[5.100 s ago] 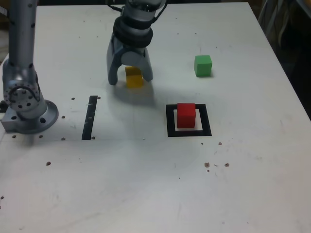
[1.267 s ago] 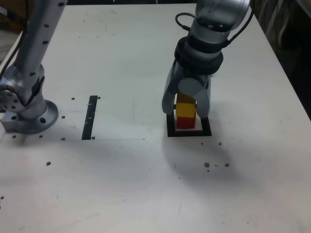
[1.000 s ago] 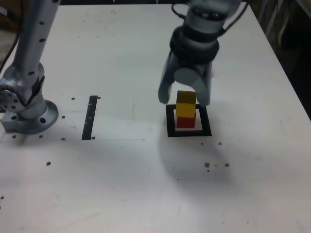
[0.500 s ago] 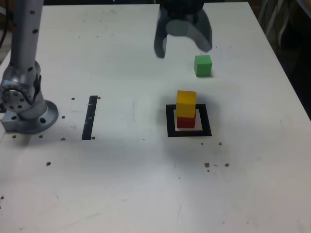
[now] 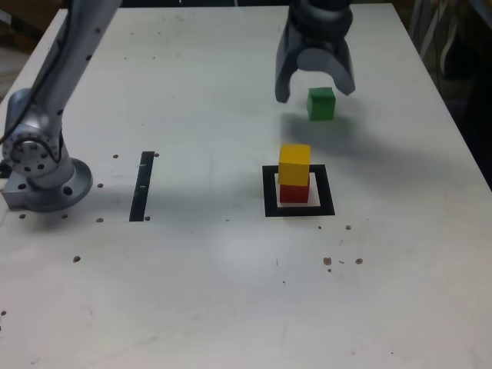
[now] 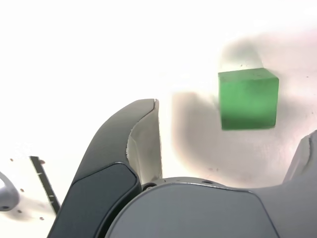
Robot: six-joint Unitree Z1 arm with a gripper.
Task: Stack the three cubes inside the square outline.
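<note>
the yellow block [image 5: 294, 164] sits on top of the red block [image 5: 294, 194]; the red one is at the bottom, inside the black square [image 5: 326, 190], with the black edge all around it. the green block [image 5: 321, 104] is on its own on the white table [image 5: 192, 284]; it is behind the little tower, a bit toward the exterior view's right. so two blocks are in the pile and one is left to go; i think the job now is to fetch the green one.

the claw [image 5: 316, 97] is wide open and has nothing in it; it hangs up above the table near the green block, and in the wrist view the green block shows in the space between its two fingers, closer to one than to the other. i think the claw needs to scoot over a little so the block is in the middle; then it can go straight down, with one finger on each side, and squeeze.

after that it has to lift the green block high, higher than the yellow top, and set it down flat and gently; if it comes in too low or crooked, it could bump the yellow block and make the tower fall over; letting go softly looks like the last bit.
</note>
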